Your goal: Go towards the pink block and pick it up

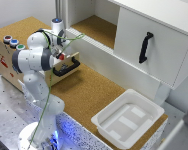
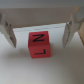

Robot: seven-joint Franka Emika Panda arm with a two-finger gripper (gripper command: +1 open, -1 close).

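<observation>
The pink block (image 2: 40,45) is a small cube with dark letters on its upper face, resting on a pale surface. In the wrist view it lies between my two fingers (image 2: 7,31), with a gap on each side. My gripper (image 2: 40,44) is open around it and touches neither side. In the exterior view the gripper (image 1: 62,53) points down over the wooden box at the exterior view's left. A small reddish spot under the hand may be the block; I cannot tell for sure.
The wooden box (image 1: 74,57) has a black handle (image 1: 67,68) and coloured buttons (image 1: 13,42) on top. A white bin (image 1: 128,117) stands on the cork table (image 1: 89,92). A white cabinet with a black handle (image 1: 145,47) is behind.
</observation>
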